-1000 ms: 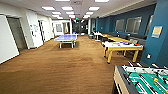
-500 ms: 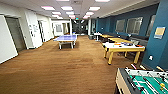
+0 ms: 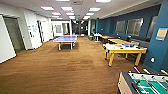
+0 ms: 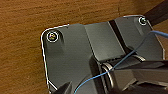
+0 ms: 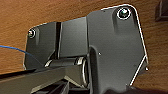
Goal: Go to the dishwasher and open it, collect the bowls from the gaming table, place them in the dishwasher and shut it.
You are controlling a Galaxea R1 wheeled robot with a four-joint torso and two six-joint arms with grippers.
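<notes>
The robot stands on a brown wood-patterned floor (image 3: 62, 70) in a long open room. The gaming table (image 3: 125, 48), a bench with a white top and yellow sides and legs, is ahead and to the robot's right, near a dark blue wall (image 3: 160, 50). A few small things in orange and blue lie on its top, too blurred to tell what they are. Beyond it, along the same wall, more yellow tables (image 3: 119, 40) stand in a row.

Farther off, near the middle of the room, is a blue table-tennis table (image 3: 65, 38). Close at the robot's right is the corner of a football table (image 3: 145, 83) with a green field and rods. A grey door (image 3: 13, 33) is set in the white wall on the left, and ceiling lights (image 3: 66, 8) run down the room.

Both wrist views look down on the same brown floor past the robot's own dark plate. A thin blue cable (image 4: 130, 53) crosses the plate at the left wrist. Whether the fingers of either arm are open or closed, or hold anything, cannot be told. The dishwasher cannot be placed from here.
</notes>
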